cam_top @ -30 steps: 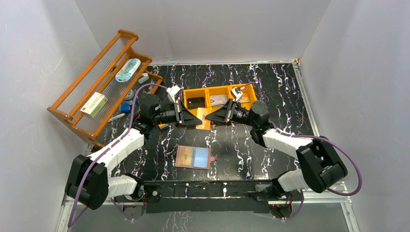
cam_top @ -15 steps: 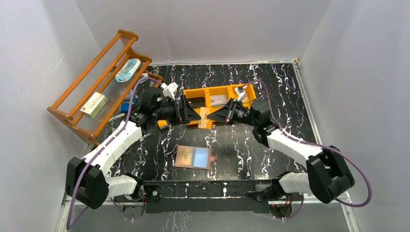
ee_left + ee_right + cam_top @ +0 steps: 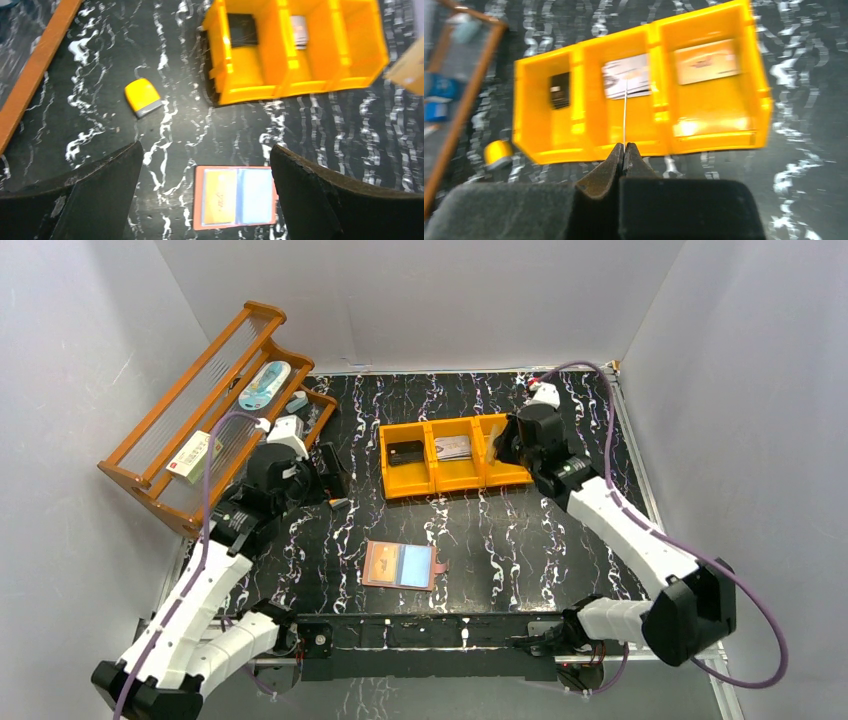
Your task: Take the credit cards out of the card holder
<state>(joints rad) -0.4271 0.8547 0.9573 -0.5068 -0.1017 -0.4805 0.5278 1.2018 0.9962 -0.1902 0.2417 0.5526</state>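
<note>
The card holder (image 3: 400,565) lies open and flat on the black table, pink-rimmed with a pale blue lining. A yellow-orange credit card (image 3: 220,195) sits in its left half. My left gripper (image 3: 330,472) hangs open near the wooden rack, back and left of the holder; in its wrist view (image 3: 205,147) nothing is between the fingers. My right gripper (image 3: 625,147) is shut on a thin tan credit card (image 3: 625,112), seen edge-on, above the orange tray (image 3: 440,485). Each tray compartment holds a card: dark (image 3: 559,90), grey (image 3: 626,75) and tan (image 3: 706,61).
A wooden rack (image 3: 200,410) with small items stands at the back left, close to the left arm. A small yellow-and-white block (image 3: 142,97) lies on the table left of the tray (image 3: 250,92). White walls close in three sides.
Both grippers held one card in front of the tray. The left gripper opened, let go and drew back left. The right gripper carried the card back and right, over the tray.
</note>
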